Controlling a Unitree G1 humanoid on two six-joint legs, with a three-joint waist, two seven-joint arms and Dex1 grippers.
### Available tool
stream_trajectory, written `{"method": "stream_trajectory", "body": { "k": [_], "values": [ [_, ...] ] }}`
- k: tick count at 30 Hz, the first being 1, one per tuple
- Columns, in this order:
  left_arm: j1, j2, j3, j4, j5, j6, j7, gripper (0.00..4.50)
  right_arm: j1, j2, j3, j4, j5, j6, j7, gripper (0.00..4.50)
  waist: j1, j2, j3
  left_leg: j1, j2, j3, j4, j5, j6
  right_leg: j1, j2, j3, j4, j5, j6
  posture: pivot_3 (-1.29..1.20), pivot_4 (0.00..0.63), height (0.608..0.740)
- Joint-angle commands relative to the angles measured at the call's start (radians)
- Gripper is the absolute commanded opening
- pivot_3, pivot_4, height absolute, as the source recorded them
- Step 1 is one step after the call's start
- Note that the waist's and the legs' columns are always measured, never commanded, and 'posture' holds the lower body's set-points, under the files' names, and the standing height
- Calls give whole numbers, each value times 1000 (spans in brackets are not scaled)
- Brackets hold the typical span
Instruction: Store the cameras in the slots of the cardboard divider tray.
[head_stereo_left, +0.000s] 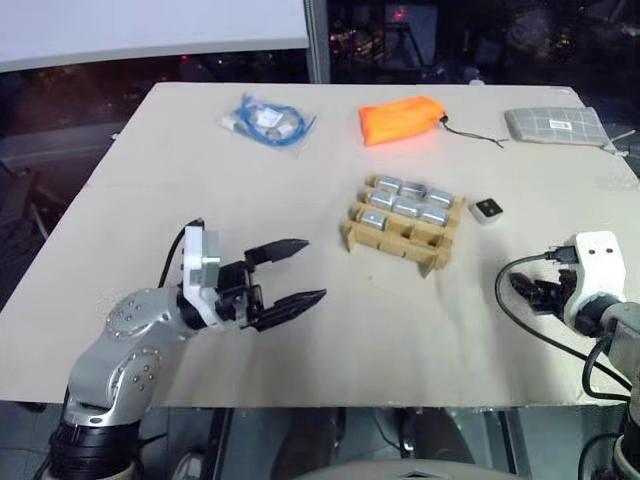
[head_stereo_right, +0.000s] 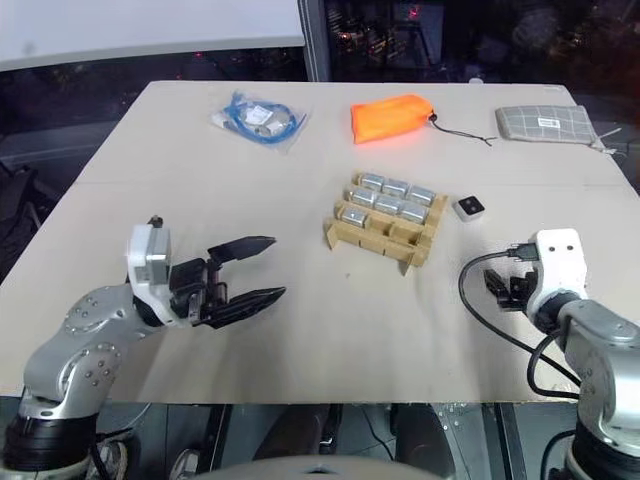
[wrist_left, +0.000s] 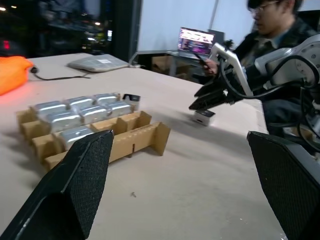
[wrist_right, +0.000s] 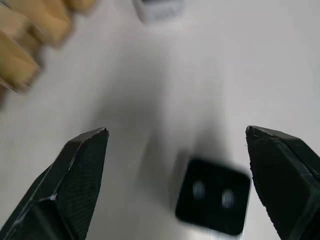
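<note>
Cameras (head_stereo_left: 404, 204) sat packed in the slots of the cardboard divider tray (head_stereo_left: 392, 243), seven of them by my count, filling the far rows while the row nearest the robot had empty slots. The tray was out past the tips of the left gripper (head_stereo_left: 294, 272), whose fingers (head_stereo_left: 283, 247) were spread wide with nothing between them, pointing across toward it. One more camera (head_stereo_left: 487, 210) lay loose on the tabletop (head_stereo_left: 330, 340) just beside the tray's right corner, beyond the right gripper (head_stereo_left: 528, 291). That gripper's fingers (wrist_right: 75, 175) were released too, wide apart in the wrist view, with a blurry dark-faced block (wrist_right: 215, 197) lying between them near their bases, untouched. Well beyond everything sat an orange bag (head_stereo_left: 401, 119), a grey gridded pouch (head_stereo_left: 555, 125) and a bagged blue cable (head_stereo_left: 268, 122).
</note>
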Motion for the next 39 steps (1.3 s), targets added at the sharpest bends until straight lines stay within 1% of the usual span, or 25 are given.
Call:
{"method": "stream_trajectory", "body": {
  "k": [1,9,18,22,23,24,25,26,28,30,33,35,36,38,39],
  "values": [
    [-14,23,-13,-2,4,-15,-63,4500,20,15,-33,-65,-21,33,-34,4446,0,0,0,0,0,0,0,0,0,0,0,0,0,0,0,0,150,740],
    [-36,51,-39,-8,15,-14,-154,4500,86,40,-32,-45,-29,9,-52,4446,0,0,0,0,0,0,0,0,0,0,0,0,0,0,0,0,150,740],
    [-47,51,-46,-27,14,3,-148,4500,75,54,-17,5,-39,-36,-63,4446,0,0,0,0,0,0,0,0,0,0,0,0,0,0,0,0,150,740],
    [-45,51,-43,-34,11,7,-142,4500,70,56,-7,21,-37,-50,-70,3448,0,0,0,0,0,0,0,0,0,0,0,0,0,0,0,0,150,740],
    [-43,50,-43,-39,11,8,-138,4500,72,55,-2,28,-36,-55,-70,2823,0,0,0,0,0,0,0,0,0,0,0,0,0,0,0,0,150,740],
    [-41,49,-42,-43,10,10,-134,4500,73,55,2,33,-36,-60,-71,2501,0,0,0,0,0,0,0,0,0,0,0,0,0,0,0,0,150,740],
    [-38,48,-41,-49,10,11,-128,4500,75,54,6,39,-36,-63,-71,2050,0,0,0,0,0,0,0,0,0,0,0,0,0,0,0,0,150,740],
    [-36,46,-39,-53,11,12,-121,4500,78,52,12,42,-35,-67,-70,1859,0,0,0,0,0,0,0,0,0,0,0,0,0,0,0,0,150,740],
    [-35,40,-33,-64,9,32,-83,4500,84,46,21,47,-37,-81,-71,1860,-1,0,0,0,0,0,0,0,0,0,0,0,0,0,0,0,150,740],
    [-50,22,-26,-83,-32,102,15,4500,107,0,66,43,-55,-198,-56,1860,-1,0,0,1,0,0,0,0,0,0,0,0,0,0,0,0,150,740],
    [-129,7,-33,-98,-164,290,197,4500,162,-131,204,-10,-102,-495,29,1860,0,0,0,0,0,0,0,0,0,0,0,0,0,0,0,0,150,740],
    [-204,17,-43,-87,-241,431,321,4500,180,-198,283,-50,-126,-685,95,1860,0,0,0,0,0,-1,2,0,0,1,1,-2,1,0,1,0,150,740],
    [-250,21,-52,-72,-297,499,361,4500,179,-212,309,-72,-123,-746,118,1860,-1,0,0,0,0,-1,2,0,0,1,2,-2,1,0,1,0,150,740],
    [-347,-7,-67,-19,-416,605,429,4500,164,-231,350,-100,-133,-839,137,1860,-2,-1,0,0,1,-3,4,0,0,2,5,-3,1,-1,2,0,150,740],
    [-407,-37,-90,24,-428,653,483,4500,146,-246,384,-104,-149,-880,150,1860,-1,0,0,0,2,-3,5,0,0,3,5,-3,1,0,2,0,150,740]
  ]
}}
